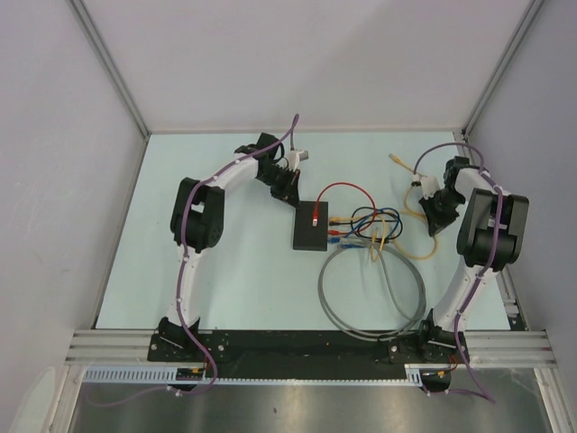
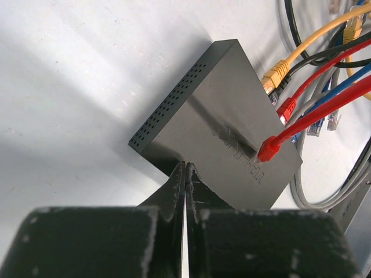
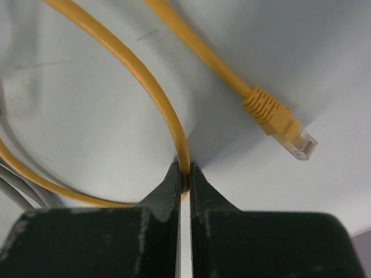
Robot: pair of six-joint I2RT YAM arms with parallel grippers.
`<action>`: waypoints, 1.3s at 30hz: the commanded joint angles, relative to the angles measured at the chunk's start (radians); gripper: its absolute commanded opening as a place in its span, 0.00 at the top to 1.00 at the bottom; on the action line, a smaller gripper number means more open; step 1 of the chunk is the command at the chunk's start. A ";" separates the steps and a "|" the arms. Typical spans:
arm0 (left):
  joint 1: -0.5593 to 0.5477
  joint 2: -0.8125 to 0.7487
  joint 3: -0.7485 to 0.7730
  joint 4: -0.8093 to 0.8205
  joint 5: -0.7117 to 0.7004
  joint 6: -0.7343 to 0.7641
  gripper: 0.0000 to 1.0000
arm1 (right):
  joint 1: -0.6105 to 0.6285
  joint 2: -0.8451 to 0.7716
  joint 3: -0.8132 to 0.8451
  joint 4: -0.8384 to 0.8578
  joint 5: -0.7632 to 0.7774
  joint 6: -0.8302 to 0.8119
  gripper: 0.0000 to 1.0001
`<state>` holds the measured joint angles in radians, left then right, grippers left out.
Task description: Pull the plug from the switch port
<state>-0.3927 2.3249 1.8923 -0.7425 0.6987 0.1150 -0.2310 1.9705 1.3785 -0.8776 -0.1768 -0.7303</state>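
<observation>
The left gripper is shut and empty. The switch lies just ahead of its jaws, near corner at the tips; contact cannot be confirmed. The ports are set along the edge to the right of those jaws, where a yellow plug is seated. The right gripper is clamped on a yellow cable, well apart from the switch, a loose plug ahead-right. A pull straight off the port edge is judged necessary.
</observation>
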 commanded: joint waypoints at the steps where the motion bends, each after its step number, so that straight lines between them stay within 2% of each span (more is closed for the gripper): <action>1: -0.005 -0.035 -0.007 -0.011 -0.036 0.028 1.00 | 0.009 -0.030 -0.006 -0.025 0.097 -0.159 1.00; 6: -0.006 -0.036 0.002 -0.012 -0.038 0.028 1.00 | -0.017 -0.006 0.088 -0.011 0.126 -0.196 1.00; 8: -0.006 -0.039 -0.001 -0.017 -0.039 0.031 1.00 | -0.028 0.059 0.250 -0.070 0.083 -0.155 1.00; 9: -0.005 -0.041 -0.004 -0.015 -0.042 0.034 1.00 | -0.037 0.089 0.328 -0.107 -0.003 -0.140 1.00; 10: -0.005 -0.042 -0.005 -0.017 -0.044 0.034 1.00 | -0.051 0.115 0.456 -0.162 -0.036 -0.112 1.00; 12: -0.005 -0.045 -0.009 -0.017 -0.045 0.035 1.00 | -0.060 0.210 0.594 -0.213 -0.103 -0.022 1.00; 14: -0.006 -0.047 -0.009 -0.018 -0.048 0.038 1.00 | -0.068 0.290 0.750 -0.265 -0.127 0.034 1.00; 19: -0.006 -0.055 -0.010 -0.021 -0.057 0.045 1.00 | -0.056 0.383 0.896 -0.258 -0.102 0.134 1.00; 21: -0.005 -0.058 -0.012 -0.023 -0.061 0.048 1.00 | -0.044 0.386 0.895 -0.232 -0.081 0.146 0.90; 22: -0.005 -0.059 -0.013 -0.023 -0.062 0.051 1.00 | -0.041 0.381 0.889 -0.224 -0.073 0.152 0.80; 23: -0.006 -0.059 -0.015 -0.021 -0.064 0.051 1.00 | -0.037 0.378 0.886 -0.219 -0.072 0.158 0.61; 26: -0.005 -0.062 -0.013 -0.023 -0.067 0.054 1.00 | -0.036 0.358 0.884 -0.222 -0.110 0.178 0.44; 31: 0.000 -0.102 -0.006 -0.001 -0.050 0.058 1.00 | -0.030 0.248 0.927 -0.198 -0.260 0.230 0.33; 33: 0.005 -0.137 -0.007 0.018 -0.024 0.052 0.99 | -0.013 0.187 0.883 -0.097 -0.352 0.273 0.18; 35: 0.015 -0.157 -0.012 0.025 0.011 0.041 0.96 | 0.002 0.090 0.753 0.007 -0.435 0.340 0.01; 36: 0.020 -0.177 -0.016 0.028 0.016 0.040 0.95 | 0.012 0.062 0.710 0.110 -0.463 0.360 0.00; 39: 0.037 -0.243 -0.082 0.076 0.021 0.040 0.89 | 0.076 -0.010 0.572 0.266 -0.469 0.455 0.00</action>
<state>-0.3817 2.2379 1.8652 -0.7334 0.6750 0.1410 -0.2340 2.1181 2.0575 -0.8902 -0.5266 -0.4248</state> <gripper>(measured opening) 0.088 0.993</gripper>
